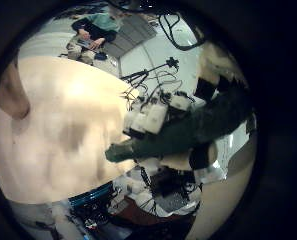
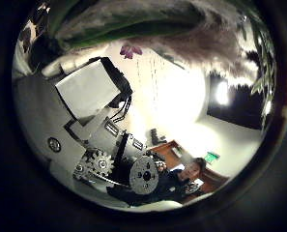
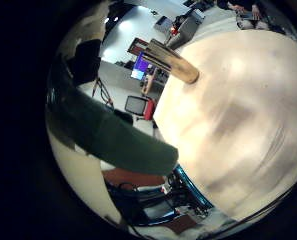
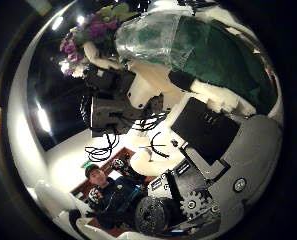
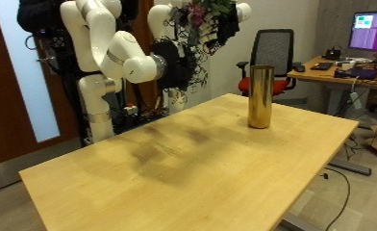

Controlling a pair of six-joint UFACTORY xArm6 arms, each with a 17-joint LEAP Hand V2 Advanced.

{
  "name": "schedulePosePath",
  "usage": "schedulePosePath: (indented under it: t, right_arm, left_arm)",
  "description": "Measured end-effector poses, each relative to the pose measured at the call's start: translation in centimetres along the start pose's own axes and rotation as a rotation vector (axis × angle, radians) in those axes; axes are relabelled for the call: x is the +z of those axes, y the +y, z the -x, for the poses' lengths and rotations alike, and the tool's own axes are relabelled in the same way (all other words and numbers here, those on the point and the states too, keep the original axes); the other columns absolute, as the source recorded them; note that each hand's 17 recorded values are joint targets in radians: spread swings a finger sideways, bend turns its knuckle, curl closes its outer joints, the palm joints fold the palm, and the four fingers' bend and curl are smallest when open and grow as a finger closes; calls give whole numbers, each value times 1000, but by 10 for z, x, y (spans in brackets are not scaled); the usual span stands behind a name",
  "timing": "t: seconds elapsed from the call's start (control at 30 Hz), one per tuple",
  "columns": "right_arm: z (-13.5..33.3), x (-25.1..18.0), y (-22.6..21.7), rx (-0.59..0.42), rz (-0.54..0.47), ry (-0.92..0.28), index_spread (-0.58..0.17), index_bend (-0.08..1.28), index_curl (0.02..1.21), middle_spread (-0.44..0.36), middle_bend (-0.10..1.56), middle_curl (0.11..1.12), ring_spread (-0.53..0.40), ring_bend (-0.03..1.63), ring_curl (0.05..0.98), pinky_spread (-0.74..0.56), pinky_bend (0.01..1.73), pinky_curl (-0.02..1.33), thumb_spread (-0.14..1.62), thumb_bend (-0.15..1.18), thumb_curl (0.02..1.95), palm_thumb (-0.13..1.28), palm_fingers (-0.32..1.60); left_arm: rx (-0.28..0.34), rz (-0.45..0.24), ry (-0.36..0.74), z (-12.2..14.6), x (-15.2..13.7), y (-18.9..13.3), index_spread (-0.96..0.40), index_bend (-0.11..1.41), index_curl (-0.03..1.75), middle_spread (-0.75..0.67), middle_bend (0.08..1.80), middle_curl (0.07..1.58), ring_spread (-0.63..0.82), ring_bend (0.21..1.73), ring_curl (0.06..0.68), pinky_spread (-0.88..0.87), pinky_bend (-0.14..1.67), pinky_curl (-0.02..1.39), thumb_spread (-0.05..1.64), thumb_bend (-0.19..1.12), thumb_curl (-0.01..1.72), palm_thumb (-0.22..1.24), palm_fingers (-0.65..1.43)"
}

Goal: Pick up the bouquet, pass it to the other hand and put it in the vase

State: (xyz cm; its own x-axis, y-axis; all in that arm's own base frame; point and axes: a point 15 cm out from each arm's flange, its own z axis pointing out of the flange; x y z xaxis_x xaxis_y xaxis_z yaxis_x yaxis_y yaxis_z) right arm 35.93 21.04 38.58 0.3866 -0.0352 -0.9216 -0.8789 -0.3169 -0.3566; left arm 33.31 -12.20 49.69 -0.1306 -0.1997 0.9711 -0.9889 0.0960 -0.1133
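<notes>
Outside view: both arms come in at the upper left of the frame, holding the bouquet (image 5: 212,13) up top centre, high above the tabletop (image 5: 201,164). The gold vase (image 5: 259,96) stands alone, right of centre. Right hand (image 4: 178,85) fingers wrap the green wrapper; left hand (image 1: 153,118) fingers clasp it too.

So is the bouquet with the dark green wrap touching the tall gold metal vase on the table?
Apart. The outside view shows the bouquet held high between the two hands, while the vase stands alone on the wooden table, with open air between them.
</notes>
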Motion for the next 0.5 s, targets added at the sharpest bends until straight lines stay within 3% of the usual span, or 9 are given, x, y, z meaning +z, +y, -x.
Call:
schedulePosePath:
  t: [0.2, 0.23, 0.27, 0.3, 0.4, 0.43, 0.5]
  right_arm:
    - [-6, -5, 0, 12, -12, -4, -304, 575, 909, -161, 988, 668, -248, 1271, 557, -468, 1070, 804, 720, -38, 659, 873, 749]
    - [-9, -8, 0, 17, -20, -3, -305, 500, 885, -159, 941, 655, -260, 1246, 552, -492, 1065, 795, 738, -31, 652, 880, 602]
    - [-11, -13, -1, 22, -31, -2, -336, 422, 839, -149, 828, 620, -265, 1184, 537, -489, 1018, 774, 803, -27, 634, 875, 329]
    - [-13, -18, -1, 28, -40, -2, -353, 416, 813, -141, 775, 597, -263, 1145, 521, -464, 981, 761, 825, -30, 625, 867, 248]
    - [-20, -28, -1, 44, -61, -4, -416, 392, 702, -95, 596, 505, -173, 942, 437, -248, 820, 708, 877, -36, 593, 833, -31]
    - [-21, -30, -1, 46, -66, -4, -449, 266, 584, -63, 439, 428, -62, 757, 348, -2, 722, 625, 900, -43, 561, 790, -159]
    - [-26, -37, -1, 54, -85, -2, -466, 179, 508, -45, 341, 385, 5, 644, 300, 149, 640, 561, 913, -39, 535, 760, -125]
  left_arm:
    - [62, -67, 1, 0, -8, -9, -760, 414, 1209, -467, 1214, 718, -470, 1303, 520, -659, 975, 512, 84, -14, 751, 1127, 1104]
    - [75, -84, -9, 0, -10, -11, -770, 406, 1239, -466, 1221, 724, -465, 1317, 526, -658, 975, 518, 60, -16, 763, 1135, 1104]
    - [86, -99, -18, 1, -12, -12, -777, 409, 1259, -465, 1221, 727, -462, 1323, 530, -650, 973, 523, 46, -16, 773, 1138, 1105]
    - [94, -111, -26, 1, -13, -13, -783, 411, 1279, -465, 1221, 731, -459, 1330, 533, -651, 976, 529, 33, -14, 781, 1146, 1104]
    - [124, -141, -43, 0, -15, -15, -794, 399, 1325, -467, 1229, 739, -448, 1344, 539, -644, 978, 544, 3, -16, 800, 1157, 1098]
    - [131, -150, -47, -1, -16, -16, -799, 396, 1351, -463, 1230, 745, -445, 1348, 541, -642, 977, 552, -9, -16, 809, 1162, 1095]
    - [155, -170, -62, -3, -18, -17, -804, 386, 1387, -460, 1229, 751, -443, 1353, 543, -640, 974, 564, -23, -19, 822, 1163, 1093]
